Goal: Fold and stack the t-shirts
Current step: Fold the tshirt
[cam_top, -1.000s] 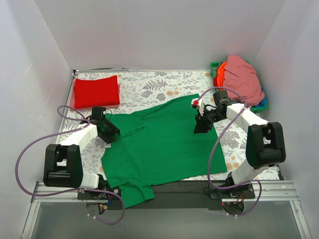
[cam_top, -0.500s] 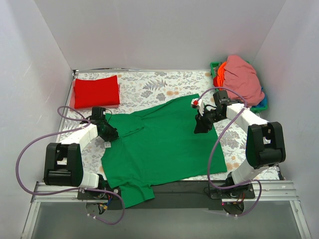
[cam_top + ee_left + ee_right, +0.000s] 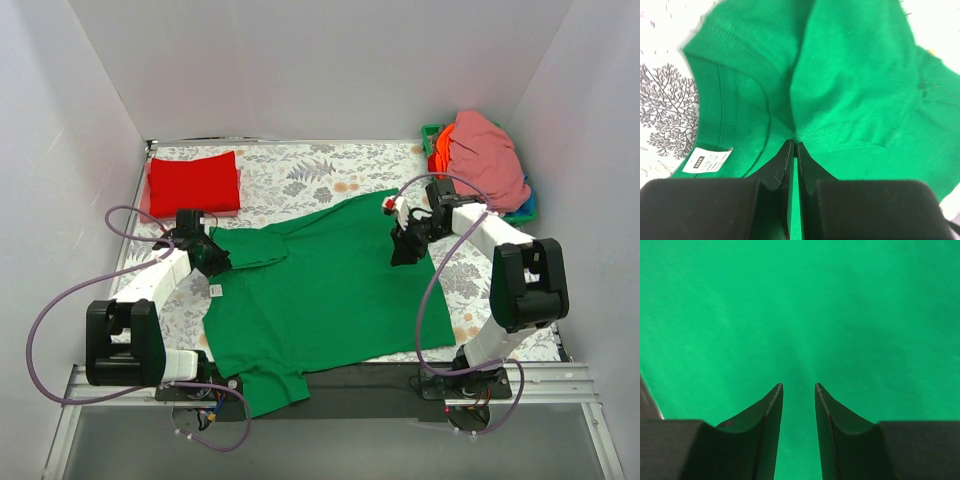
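Note:
The large green t-shirt [image 3: 330, 290] lies spread on the floral table, its near sleeve hanging over the front edge. My left gripper [image 3: 214, 258] is shut on the shirt's left shoulder by the collar; in the left wrist view [image 3: 794, 146] the jaws pinch the green seam [image 3: 840, 130]. My right gripper [image 3: 402, 252] is open over the shirt's right edge; the right wrist view [image 3: 798, 387] shows only green cloth [image 3: 800, 305] between the parted jaws. A folded red t-shirt [image 3: 194, 184] lies at the back left. Pink [image 3: 487, 160] and orange [image 3: 441, 150] shirts are piled at the back right.
A green plastic basket [image 3: 432, 134] holds the pink and orange pile in the back right corner. White walls close in three sides. A white label [image 3: 706, 160] shows inside the green collar. The black front rail [image 3: 400, 385] runs along the near edge.
My left gripper has closed on the green shirt's shoulder. The right gripper has barely moved.

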Robot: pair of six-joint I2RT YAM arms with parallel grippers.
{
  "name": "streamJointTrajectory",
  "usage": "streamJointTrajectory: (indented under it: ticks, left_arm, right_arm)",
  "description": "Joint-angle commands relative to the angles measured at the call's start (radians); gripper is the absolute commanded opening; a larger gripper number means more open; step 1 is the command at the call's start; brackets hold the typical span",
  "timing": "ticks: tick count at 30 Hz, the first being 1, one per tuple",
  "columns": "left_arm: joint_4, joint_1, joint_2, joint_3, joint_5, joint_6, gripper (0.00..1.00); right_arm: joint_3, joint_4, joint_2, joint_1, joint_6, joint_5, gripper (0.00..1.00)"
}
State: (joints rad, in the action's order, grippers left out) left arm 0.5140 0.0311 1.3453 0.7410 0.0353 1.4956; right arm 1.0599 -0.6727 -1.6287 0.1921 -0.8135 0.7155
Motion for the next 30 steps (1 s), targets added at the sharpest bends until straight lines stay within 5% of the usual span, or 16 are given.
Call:
streamJointTrajectory:
  ticks: [1, 14, 30]
  left_arm:
    - [-0.011, -0.013, -0.049, 0.043, -0.021, -0.049, 0.00]
    - [-0.017, -0.014, -0.097, 0.100, 0.095, -0.072, 0.00]
    - [-0.011, -0.014, -0.052, 0.156, 0.130, -0.100, 0.00]
  right_arm:
    - [0.133, 0.033, -0.066, -0.002, 0.054, -0.085, 0.38]
    - [0.825, 0.156, -0.558, 0.015, 0.399, -0.559, 0.46]
    - [1.031, 0.154, -0.804, -0.017, 0.428, -0.584, 0.47]
